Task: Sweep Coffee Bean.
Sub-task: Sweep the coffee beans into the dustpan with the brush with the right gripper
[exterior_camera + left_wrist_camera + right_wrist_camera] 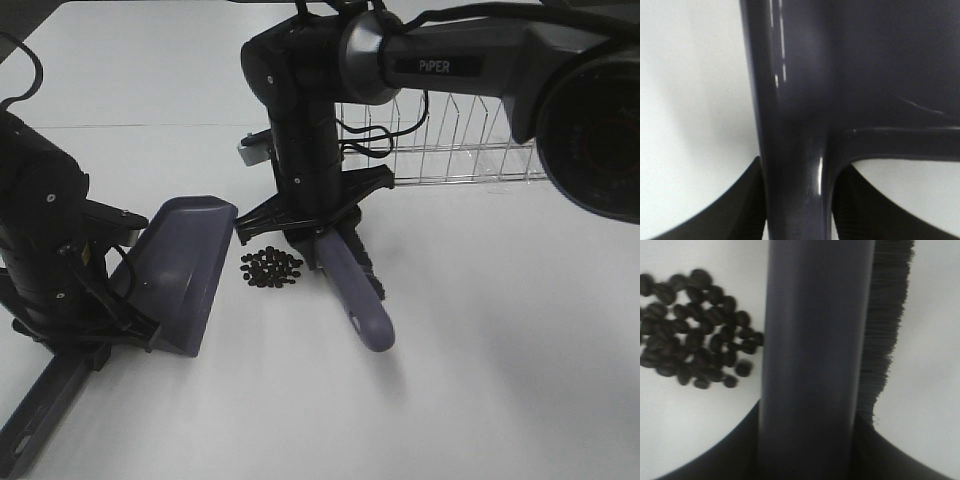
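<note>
Dozens of coffee beans [270, 267] sit on the white table [500, 390] in one tight cluster. Each is small, oval and dark brown to near black, and a centre crease shows on some in the right wrist view. A few lie loose at the edge of the heap, and none is stacked high. The cluster lies between the dustpan [185, 275] and the brush [357, 300], just beside each and touching neither as far as the high view shows.

The dustpan is glossy slate-purple and held tilted, with one corner of its broad tray toward the beans. Every bean in view lies on the table outside it. A wire rack [450, 145] stands further back on the table, well apart from the beans.

The left gripper [797, 215] is clenched on the dustpan's handle, a dark finger on either side of the stem. The right gripper [810, 455] is clamped round the brush's handle. The brush's black bristles [887, 315] are on the side away from the beans
</note>
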`<state>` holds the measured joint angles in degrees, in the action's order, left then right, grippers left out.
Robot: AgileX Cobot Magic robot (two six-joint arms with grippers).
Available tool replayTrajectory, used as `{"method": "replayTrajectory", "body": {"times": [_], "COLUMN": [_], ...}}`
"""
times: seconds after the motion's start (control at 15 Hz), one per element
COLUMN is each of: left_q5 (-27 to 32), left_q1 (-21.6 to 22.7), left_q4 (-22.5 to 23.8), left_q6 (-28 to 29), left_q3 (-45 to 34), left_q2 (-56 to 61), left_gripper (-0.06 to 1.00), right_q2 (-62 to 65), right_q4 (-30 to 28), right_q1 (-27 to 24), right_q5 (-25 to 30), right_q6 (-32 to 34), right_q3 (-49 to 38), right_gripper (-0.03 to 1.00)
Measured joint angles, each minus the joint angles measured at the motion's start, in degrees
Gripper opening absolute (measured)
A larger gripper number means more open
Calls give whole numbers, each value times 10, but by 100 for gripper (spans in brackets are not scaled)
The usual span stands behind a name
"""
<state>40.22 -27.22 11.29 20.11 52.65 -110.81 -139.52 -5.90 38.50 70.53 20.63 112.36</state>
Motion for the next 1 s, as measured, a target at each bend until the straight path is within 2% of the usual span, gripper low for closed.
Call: {"method": "replayTrajectory", "body": {"times": [0.27,0.33,0.53,0.73,0.93,1.0], "left_q5": [0,0,0,0,0,0], "left_q1": [0,0,0,0,0,0], "left_q4": [0,0,0,-1,-3,-3], "left_q6": [-6,-6,-6,-6,-9,-9], "left_q3": [0,0,0,0,0,0], "left_q2": [0,0,0,0,0,0], "left_gripper": [35,35,35,35,35,35], "right_q2": [-21,-22,-26,-26,-28,-28], "right_q4": [158,182,286,350,390,434], "right_q1": [4,4,4,4,-4,-19], "right_q5": [-1,-1,-45,-88,-87,-85], "right_q6": [-7,-10,-37,-62,-82,-100], "right_q3": [38,38,38,38,38,38], "right_gripper": [29,29,29,29,29,29]}}
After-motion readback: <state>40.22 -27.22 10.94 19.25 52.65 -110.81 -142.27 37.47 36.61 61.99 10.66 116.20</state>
